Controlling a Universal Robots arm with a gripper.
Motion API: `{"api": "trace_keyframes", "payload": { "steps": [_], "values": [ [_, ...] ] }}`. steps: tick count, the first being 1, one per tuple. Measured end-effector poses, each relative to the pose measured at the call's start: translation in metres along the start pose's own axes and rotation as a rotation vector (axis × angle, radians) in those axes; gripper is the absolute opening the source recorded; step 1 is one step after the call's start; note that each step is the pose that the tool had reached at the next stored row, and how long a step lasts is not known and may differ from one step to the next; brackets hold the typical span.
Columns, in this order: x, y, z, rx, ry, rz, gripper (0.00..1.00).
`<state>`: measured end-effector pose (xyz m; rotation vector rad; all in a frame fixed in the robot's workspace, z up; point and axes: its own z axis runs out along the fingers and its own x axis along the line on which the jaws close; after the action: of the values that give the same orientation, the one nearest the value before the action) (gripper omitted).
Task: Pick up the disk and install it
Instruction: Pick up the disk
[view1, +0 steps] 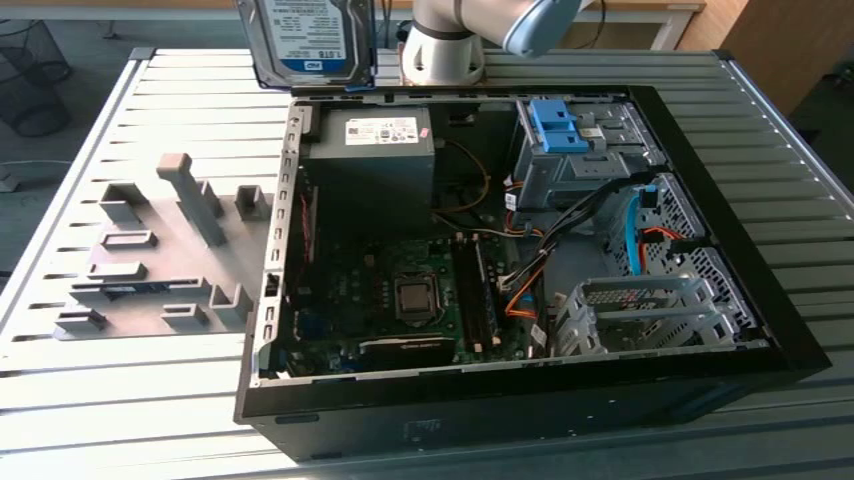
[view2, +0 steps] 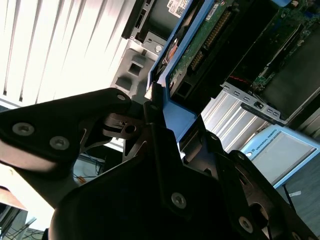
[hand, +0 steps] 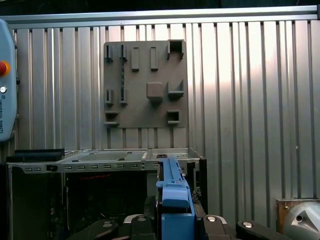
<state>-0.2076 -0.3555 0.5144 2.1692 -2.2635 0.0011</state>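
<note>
Your tool is clamped on the disk by its blue edge. You hold it upright over the computer case rim, beside the power supply.

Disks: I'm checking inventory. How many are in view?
1: the disk, gripped by the end effector, raised near the open case at the exterior view's top. Others may hide inside.

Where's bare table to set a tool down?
Bare table slats on the camera side of the grey fixture board, and the strip beyond the PC case on the exterior view's right. Crowded inside the case: cables between motherboard and drive cage. The gripper holds the disk by its blue bracket.
</note>
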Motion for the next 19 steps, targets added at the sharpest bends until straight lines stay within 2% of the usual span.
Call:
{"api": "trace_keyframes", "payload": {
  "steps": [19],
  "values": [
    [-0.0013,-0.0315,0.0,0.0,0.0,0.0,0.36]
  ]
}}
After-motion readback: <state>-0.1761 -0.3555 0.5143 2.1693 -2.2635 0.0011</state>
